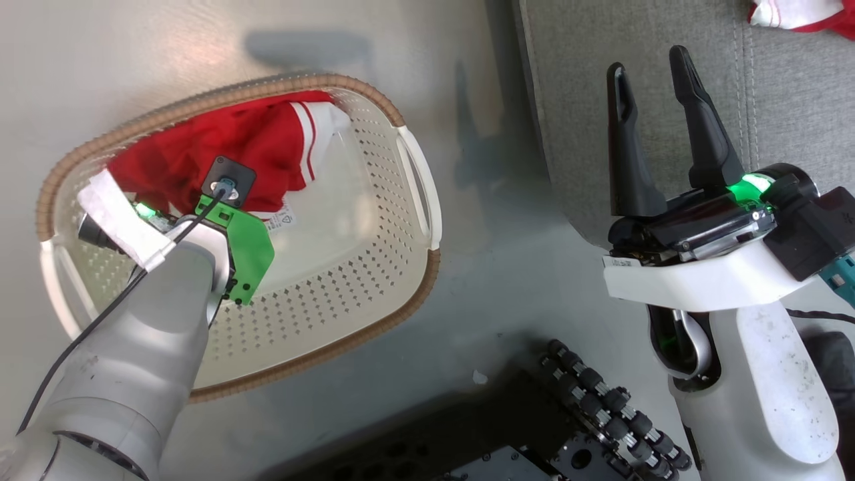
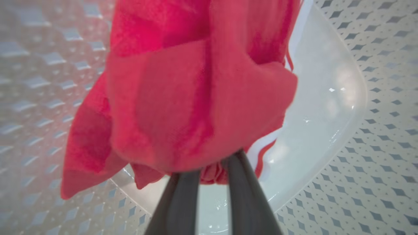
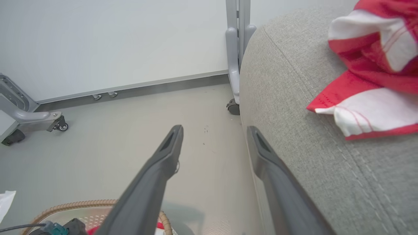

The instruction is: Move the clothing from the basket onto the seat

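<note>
Pale grey floor carries the basket, which stands just beside the grey seat with a strip of bare floor between them. Part of the job looks done: one red-and-white garment already lies crumpled on the seat cushion, well clear of its near edge. What is left is the clothing in the basket, a red heap with a white striped cuff bunched against the far wall, while the near half of the smooth bottom lies bare. How many pieces make up that heap cannot be told. The left forearm reaches in from the lower left of the head view and slopes down into the basket, its wrist bent toward the heap, a black cable running along it. In the left wrist view the left pincer is closed tight on a gathered fold of the red cloth, which spreads out beyond the fingers with the basket bottom behind it. By my reading the grasp is made and the lift and carry to the seat are yet to come. The right pincer is held over the seat's near corner, fingers well apart and holding nothing, its forearm rising upright from the lower right
</note>
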